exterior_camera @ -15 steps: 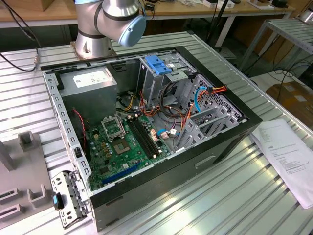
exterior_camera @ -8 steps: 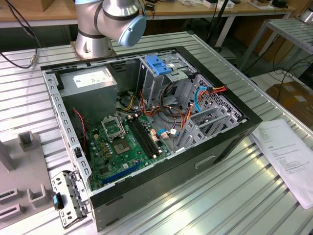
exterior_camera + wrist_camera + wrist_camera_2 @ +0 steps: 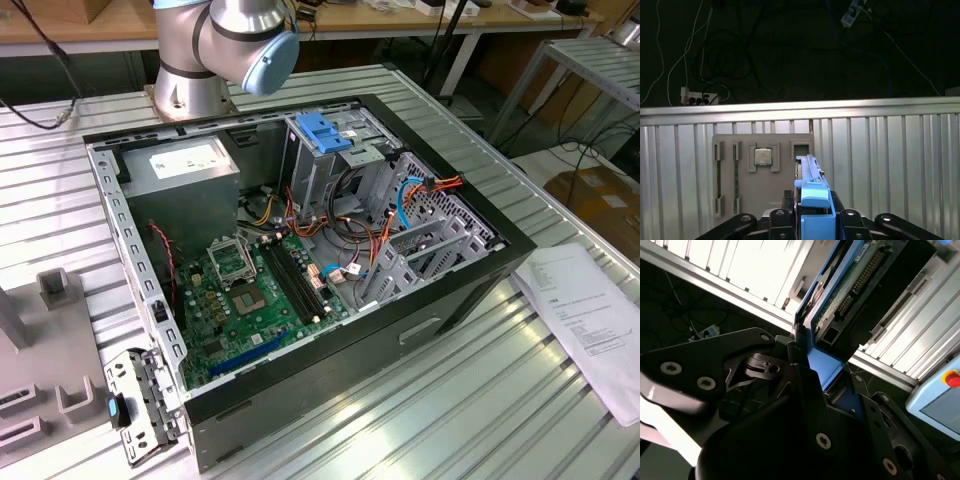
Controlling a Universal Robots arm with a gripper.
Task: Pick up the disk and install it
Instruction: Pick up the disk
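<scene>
In both wrist views my gripper (image 3: 822, 374) (image 3: 813, 212) is shut on the disk (image 3: 852, 287). Its black fingers (image 3: 790, 357) press on the bright blue carrier rail. The second wrist view shows the disk's green circuit-board face and connector pins, with the disk reaching out past the fingertips. In the first wrist view the disk (image 3: 812, 186) stands edge-on, held above the ribbed metal table. In the exterior view the open computer case (image 3: 480, 262) lies on the table, and the metal drive cage with its fixed blue handle (image 3: 325, 130) is at the case's far side.
The arm's base (image 3: 190, 80) stands behind the case. A grey fixture plate (image 3: 785, 180) holding a processor chip (image 3: 763, 156) lies on the table under the disk. The table's edge (image 3: 800, 107) borders a dark floor with cables. A paper sheet (image 3: 590, 310) lies at the exterior view's right.
</scene>
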